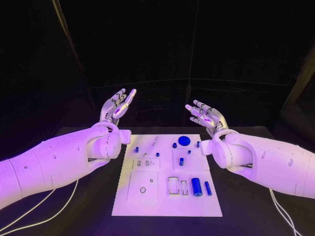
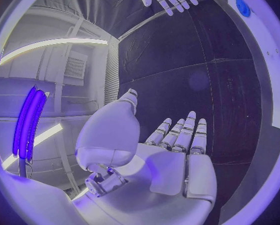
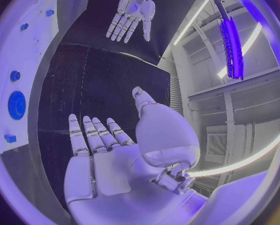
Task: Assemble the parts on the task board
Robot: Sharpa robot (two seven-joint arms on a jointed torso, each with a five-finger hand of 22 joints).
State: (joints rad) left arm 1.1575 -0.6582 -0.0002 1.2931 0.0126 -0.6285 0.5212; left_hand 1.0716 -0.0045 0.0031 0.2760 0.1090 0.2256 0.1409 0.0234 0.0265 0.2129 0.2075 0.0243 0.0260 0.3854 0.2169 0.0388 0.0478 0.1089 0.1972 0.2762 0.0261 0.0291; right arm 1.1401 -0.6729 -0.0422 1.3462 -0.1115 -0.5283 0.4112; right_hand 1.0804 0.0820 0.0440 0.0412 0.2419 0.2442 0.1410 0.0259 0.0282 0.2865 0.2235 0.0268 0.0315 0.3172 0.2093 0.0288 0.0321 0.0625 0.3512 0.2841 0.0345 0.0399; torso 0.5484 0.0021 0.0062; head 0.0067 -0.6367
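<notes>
Black table (image 1: pixel 72 206) carries the white rectangular task board (image 1: pixel 164 204) at centre. Small blue plastic parts (image 1: pixel 197 187) lie loose on it, seemingly nothing assembled yet. Silver left hand (image 1: pixel 119 104) and silver right hand (image 1: pixel 205 116) hover spread, palms up, holding nothing, high above the table.

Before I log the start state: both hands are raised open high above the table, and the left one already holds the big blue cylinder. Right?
Not quite. The left hand holds nothing; the head view shows the big blue cylinder lying on the task board. The right hand is open too.

One task board (image 1: pixel 164 196), two hands, roughly ten blue parts (image 1: pixel 197 187)
</notes>
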